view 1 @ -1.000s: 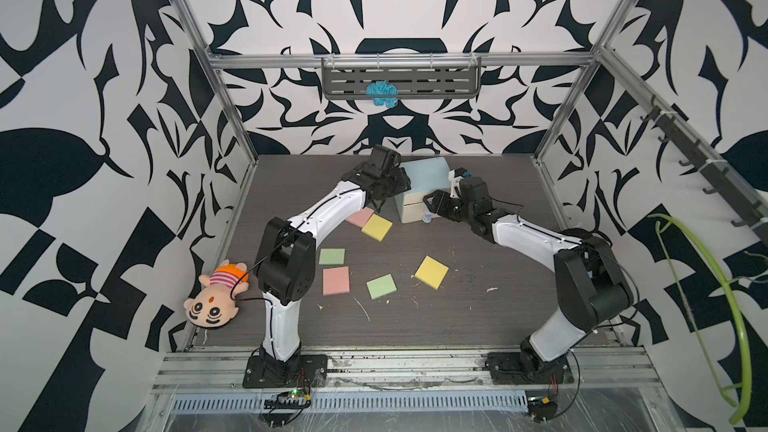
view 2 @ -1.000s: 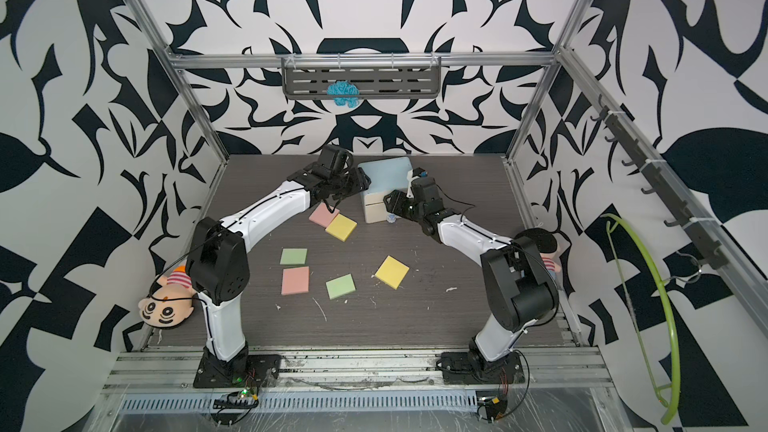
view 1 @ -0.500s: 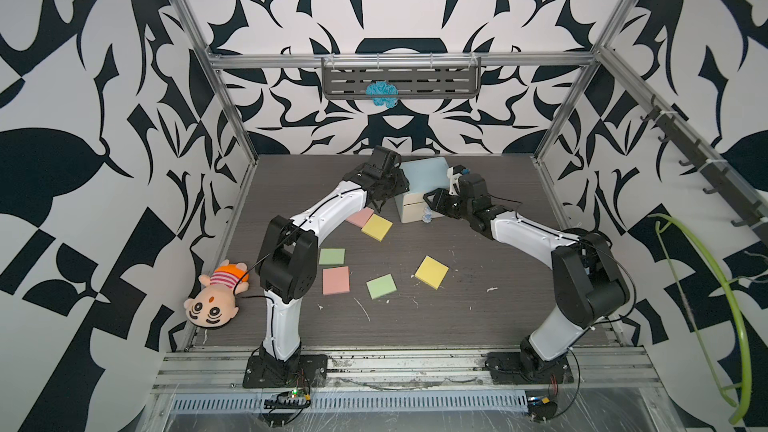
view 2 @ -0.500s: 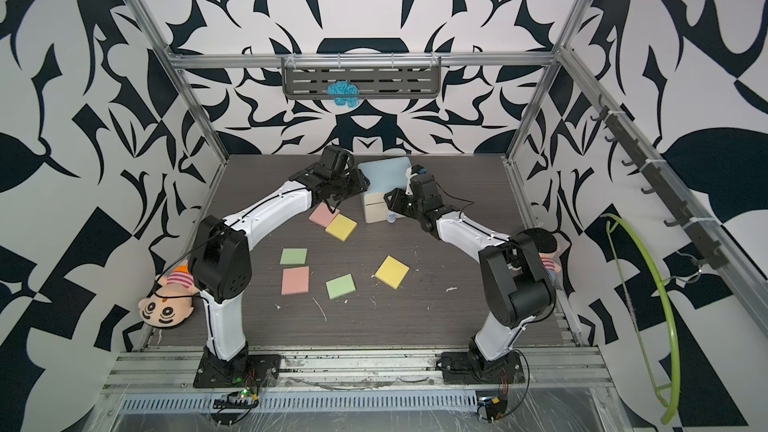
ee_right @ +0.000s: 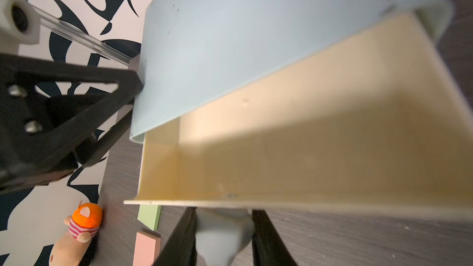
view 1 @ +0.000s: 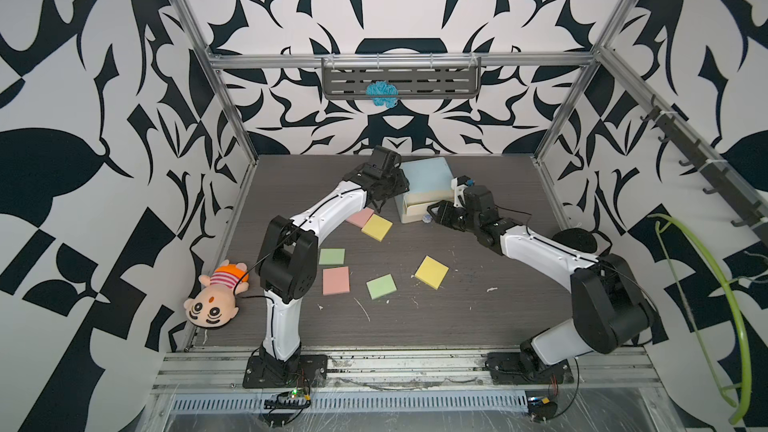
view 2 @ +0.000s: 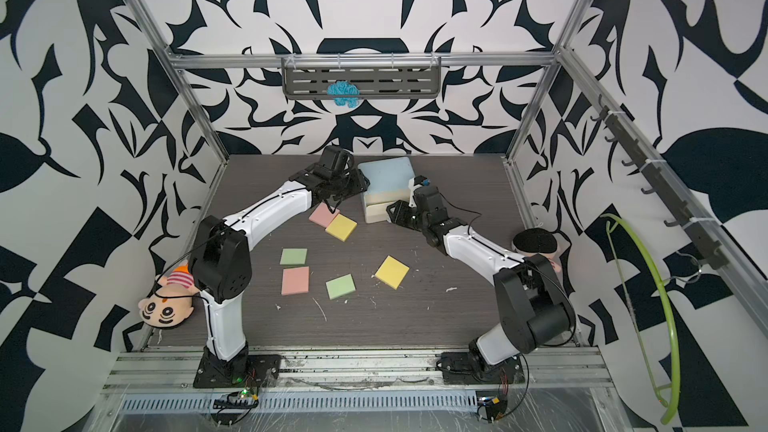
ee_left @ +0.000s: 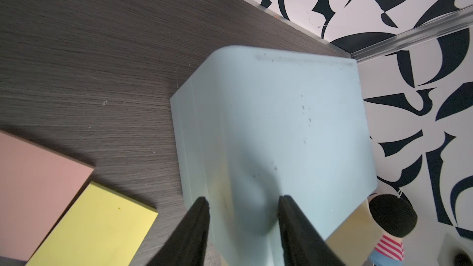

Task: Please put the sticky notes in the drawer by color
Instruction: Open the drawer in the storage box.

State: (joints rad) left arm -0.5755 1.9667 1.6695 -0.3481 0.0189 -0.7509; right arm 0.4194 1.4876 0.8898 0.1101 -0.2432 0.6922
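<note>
Drawer point(view 1: 430, 178) opened (top tier), right hand point(ee_right: 224, 213) pinching knob point(ee_right: 222, 237)

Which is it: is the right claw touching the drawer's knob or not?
Touching. The right wrist view shows the right gripper with its fingers pressed against both sides of the open drawer's knob.

The desk point(view 1: 478, 326) carries two square pink paper sticky notes point(view 1: 360, 216) point(view 1: 336, 280), two yellow notes point(view 1: 377, 227) point(view 1: 432, 272), two light green notes point(view 1: 332, 256) point(view 1: 381, 286), one pale blue plastic drawer chest point(view 1: 428, 176) and two plush dolls point(view 1: 212, 303) point(view 2: 535, 241).
</note>
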